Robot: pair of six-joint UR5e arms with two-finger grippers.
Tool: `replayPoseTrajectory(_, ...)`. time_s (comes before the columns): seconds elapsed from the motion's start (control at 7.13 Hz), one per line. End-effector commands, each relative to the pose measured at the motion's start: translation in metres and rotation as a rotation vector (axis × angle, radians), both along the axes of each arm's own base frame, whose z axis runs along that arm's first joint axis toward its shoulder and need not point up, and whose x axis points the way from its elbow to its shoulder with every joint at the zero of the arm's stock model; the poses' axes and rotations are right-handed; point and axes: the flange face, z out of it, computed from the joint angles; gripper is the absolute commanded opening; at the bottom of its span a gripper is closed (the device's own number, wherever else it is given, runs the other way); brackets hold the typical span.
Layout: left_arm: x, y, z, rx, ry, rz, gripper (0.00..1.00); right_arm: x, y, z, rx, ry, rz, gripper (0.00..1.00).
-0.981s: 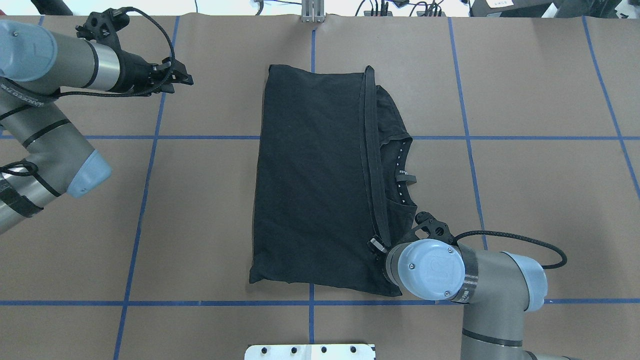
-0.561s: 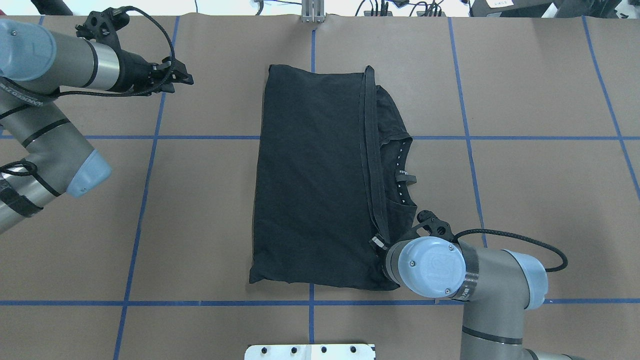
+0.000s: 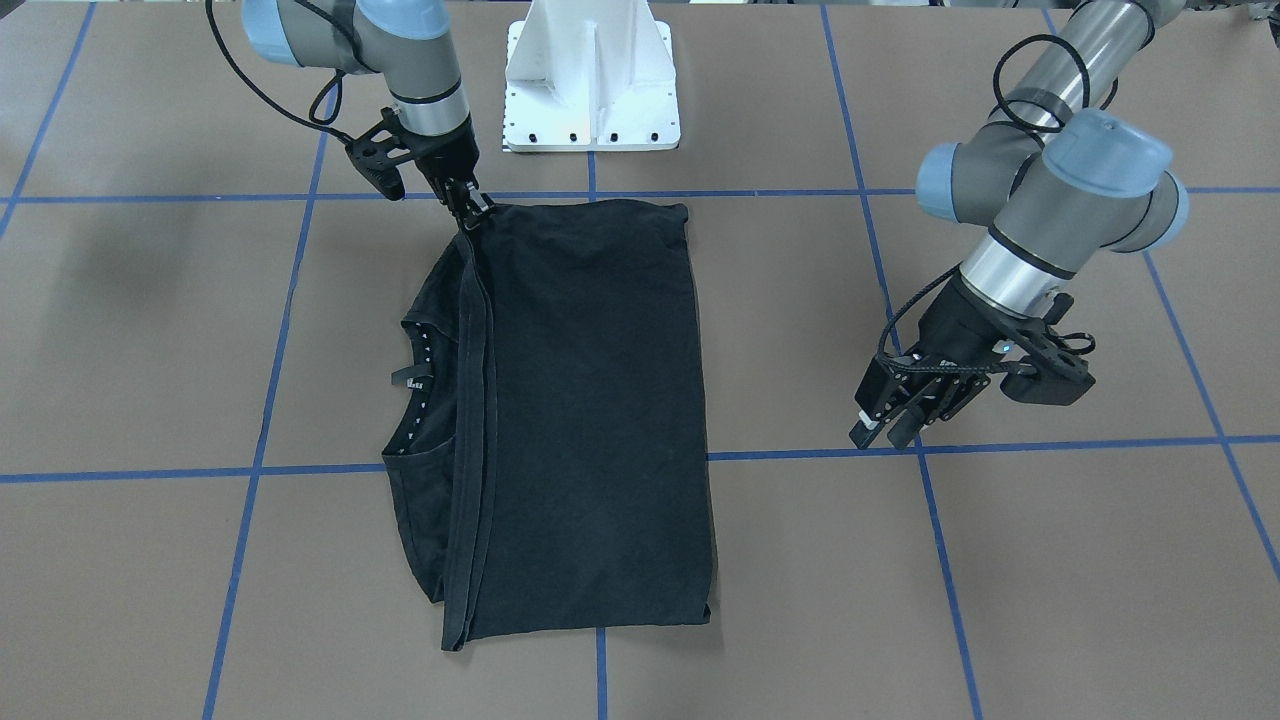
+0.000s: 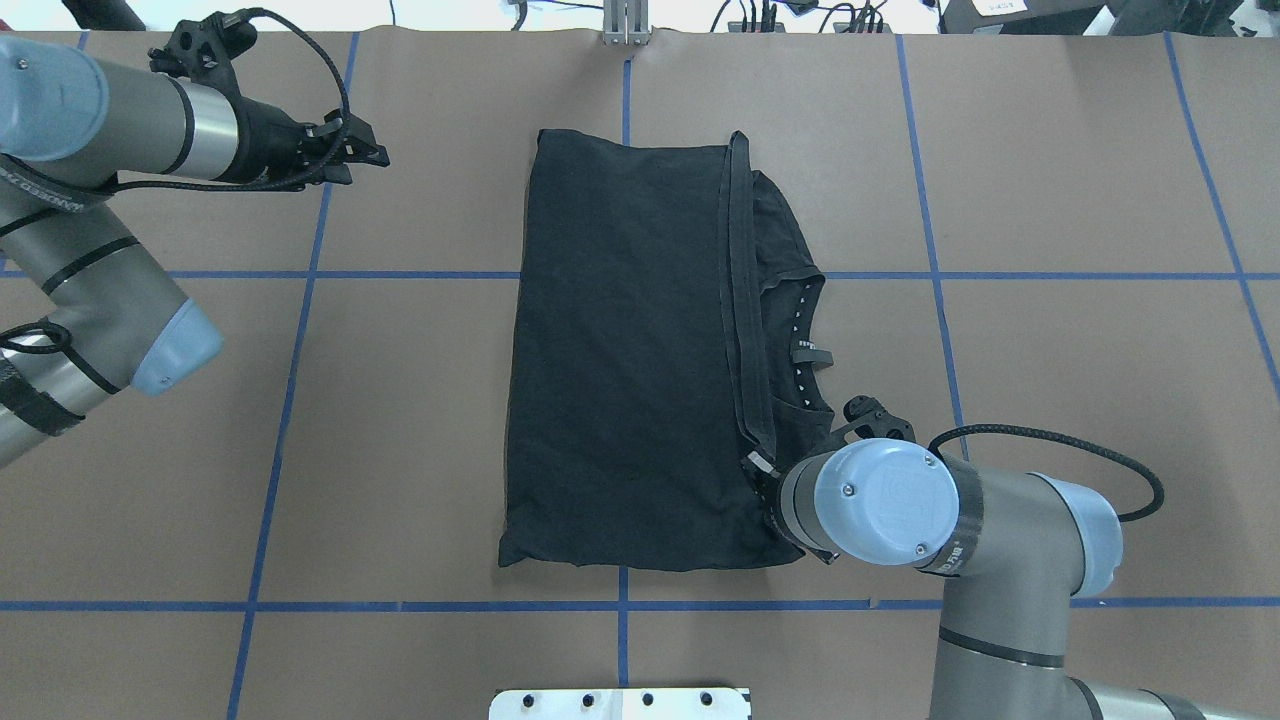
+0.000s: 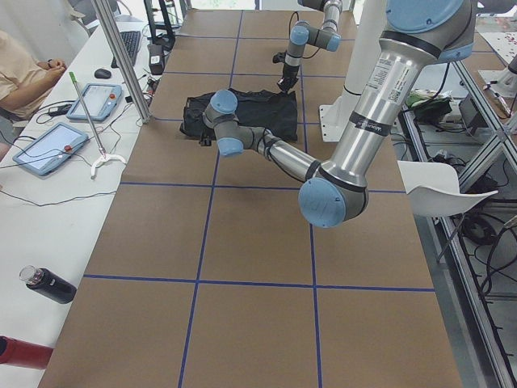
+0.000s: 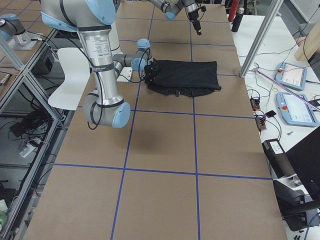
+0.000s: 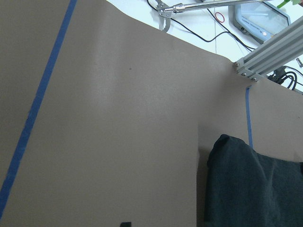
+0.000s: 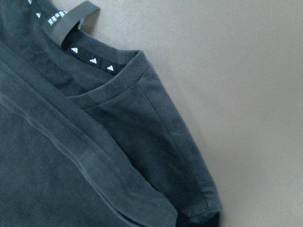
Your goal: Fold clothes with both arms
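Note:
The black T-shirt lies folded crosswise in the table's middle, its collar with small white logos showing on the robot's right; it also shows in the front view. Its graphic is hidden. My right gripper is shut on the shirt's near right hem corner, and in the overhead view the wrist covers most of it. The right wrist view shows the collar and a sleeve edge close up. My left gripper is open and empty, well left of the shirt, above the table.
The white pedestal base stands at the robot's edge of the table. Blue tape lines cross the brown table cover. An aluminium post stands at the far edge. Tablets and a bottle lie on the side bench.
My right wrist has shifted right and away from the robot, and the shirt's near right corner has drawn in with it. The left arm has barely moved.

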Motion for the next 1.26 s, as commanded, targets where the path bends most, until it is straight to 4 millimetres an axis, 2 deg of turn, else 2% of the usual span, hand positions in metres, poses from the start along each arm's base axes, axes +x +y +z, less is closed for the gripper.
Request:
replayPoseTrajectory(0.0,-0.001,0.002,-0.005,-0.010,0.015,-0.005,0.59,-0.001,0.003,0.002,-0.005,0.005,-0.012,0.00)
replayPoseTrajectory(0.14,-0.001,0.002,-0.006,-0.009,0.016,-0.005,0.59,-0.006,0.007,0.008,-0.004,0.018,-0.019,0.00)
replayPoseTrajectory(0.28,-0.001,0.002,-0.005,-0.010,0.015,-0.005,0.59,-0.012,0.008,0.016,-0.003,0.036,-0.017,0.38)
replayPoseTrajectory(0.42,-0.001,0.002,-0.005,-0.010,0.015,-0.006,0.59,-0.012,0.007,0.016,0.000,0.035,-0.012,0.71)
replayPoseTrajectory(0.84,-0.003,0.003,-0.009,-0.004,0.020,-0.007,0.59,-0.013,0.007,0.016,0.010,0.040,0.003,0.75)
replayPoseTrajectory(1.12,-0.005,0.005,-0.015,-0.018,0.009,-0.006,0.59,-0.017,0.001,0.019,0.020,0.054,0.014,0.69)
